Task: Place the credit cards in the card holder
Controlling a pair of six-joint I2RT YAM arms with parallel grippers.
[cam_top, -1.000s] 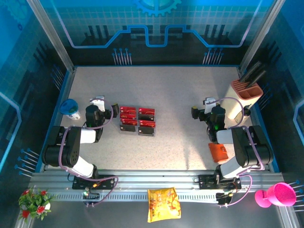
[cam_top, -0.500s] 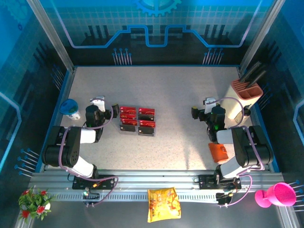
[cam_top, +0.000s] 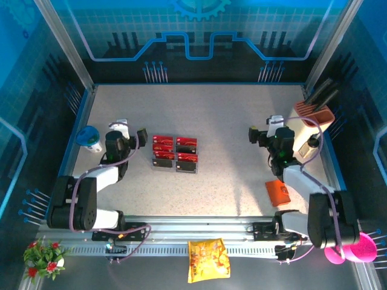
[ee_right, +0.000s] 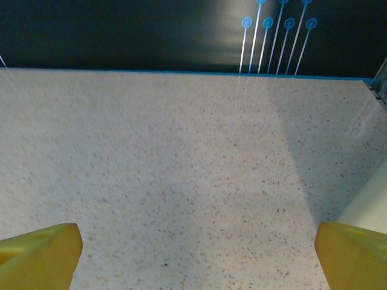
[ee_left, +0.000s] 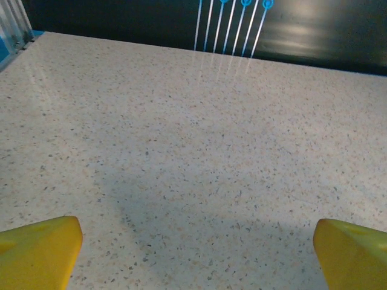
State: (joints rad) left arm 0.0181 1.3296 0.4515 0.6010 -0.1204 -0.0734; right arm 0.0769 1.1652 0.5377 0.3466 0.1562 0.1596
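Note:
Several red credit cards (cam_top: 174, 153) with black bands stand in clear racks left of the table's middle. The orange card holder (cam_top: 278, 192) lies folded near the front right, beside the right arm. My left gripper (cam_top: 130, 132) hovers just left of the cards, open and empty. In the left wrist view its yellow fingertips (ee_left: 37, 251) stand wide apart over bare speckled table, and the left gripper (ee_left: 193, 254) holds nothing. My right gripper (cam_top: 264, 127) is at the right, well behind the card holder, and the right gripper (ee_right: 196, 257) is open, with bare table between its yellow fingertips (ee_right: 354, 254).
An orange-and-white knife block (cam_top: 313, 118) with black handles stands at the back right, close to the right gripper. A blue cup (cam_top: 91, 138) sits at the left edge. A yellow snack bag (cam_top: 207, 258), a pink cup (cam_top: 354, 248) and flowers (cam_top: 43, 257) lie off the table's front.
Both arms have lifted their grippers a little. The right gripper has shifted right and farther back, uncovering more of the card holder. The left gripper moved slightly left. Both stay open.

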